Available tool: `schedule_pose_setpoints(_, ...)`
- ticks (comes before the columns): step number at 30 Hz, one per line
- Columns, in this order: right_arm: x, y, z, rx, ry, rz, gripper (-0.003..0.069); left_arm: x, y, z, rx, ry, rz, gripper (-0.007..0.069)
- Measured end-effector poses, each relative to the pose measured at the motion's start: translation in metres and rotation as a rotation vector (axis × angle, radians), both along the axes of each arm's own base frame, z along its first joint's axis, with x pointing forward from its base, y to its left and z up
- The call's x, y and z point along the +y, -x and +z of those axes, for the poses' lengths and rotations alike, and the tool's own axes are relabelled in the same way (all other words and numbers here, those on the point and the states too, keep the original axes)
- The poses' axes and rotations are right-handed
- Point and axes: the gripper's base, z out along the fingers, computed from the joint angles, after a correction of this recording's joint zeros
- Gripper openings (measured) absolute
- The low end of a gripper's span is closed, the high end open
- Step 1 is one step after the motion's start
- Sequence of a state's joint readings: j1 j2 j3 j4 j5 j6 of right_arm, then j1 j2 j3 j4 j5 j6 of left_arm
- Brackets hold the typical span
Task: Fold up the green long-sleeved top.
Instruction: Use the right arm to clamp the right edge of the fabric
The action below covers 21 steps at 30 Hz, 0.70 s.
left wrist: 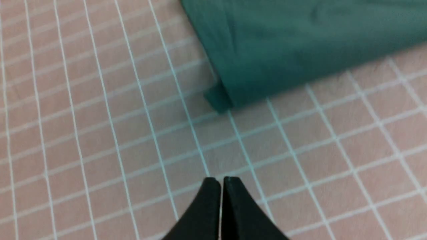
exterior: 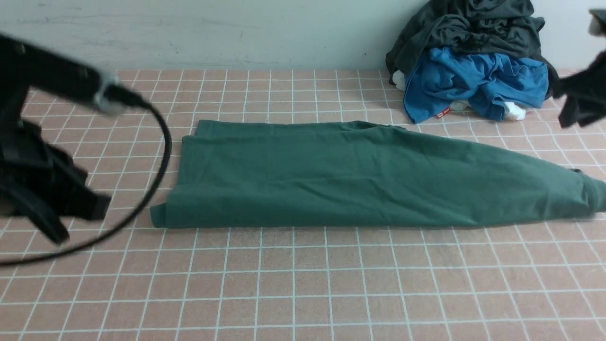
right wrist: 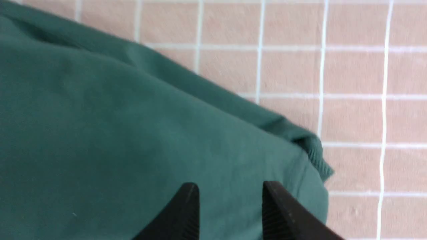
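The green long-sleeved top [exterior: 360, 175] lies folded into a long band across the middle of the checked table, narrowing toward the right. My left gripper [left wrist: 220, 180] is shut and empty, hovering over bare table short of the top's left corner [left wrist: 220, 101]. In the front view it is a blurred black shape [exterior: 71, 213] left of the top. My right gripper [right wrist: 230, 186] stands open above the top's narrow right end, with nothing between its fingers. A ribbed edge [right wrist: 320, 160] lies just beside it. The right arm [exterior: 582, 102] shows blurred at the frame's right edge, above the table.
A pile of clothes sits at the back right against the wall, with a dark grey garment [exterior: 464, 28] over a blue garment [exterior: 473, 85]. A black cable [exterior: 161, 156] loops from the left arm near the top's left edge. The pink checked table [exterior: 303, 284] stretches in front of the top.
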<state>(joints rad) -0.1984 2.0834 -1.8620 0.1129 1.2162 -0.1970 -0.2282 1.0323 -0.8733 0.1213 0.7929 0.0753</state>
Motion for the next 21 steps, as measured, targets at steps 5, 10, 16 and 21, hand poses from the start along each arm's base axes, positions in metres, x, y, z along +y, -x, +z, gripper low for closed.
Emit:
schedule_pose_setpoints(5, -0.013, 0.016, -0.039, 0.114, 0.030, -0.053, 0.0432, 0.002, 0.010, -0.026, 0.062, 0.005, 0.026, -0.0003)
schedule_pose_setpoints(10, -0.017, 0.016, -0.060, 0.071, 0.074, -0.096, 0.0554, 0.000, 0.005, -0.023, -0.018, 0.041, 0.021, -0.0003)
schedule_pose_setpoints(16, -0.020, 0.007, -0.090, 0.065, 0.075, -0.123, 0.0573, -0.002, 0.003, -0.021, -0.050, 0.070, 0.021, -0.0003)
schedule_pose_setpoints(21, -0.018, 0.005, -0.102, 0.094, 0.046, -0.103, 0.0522, 0.000, 0.014, -0.012, -0.094, 0.093, 0.022, -0.0003)
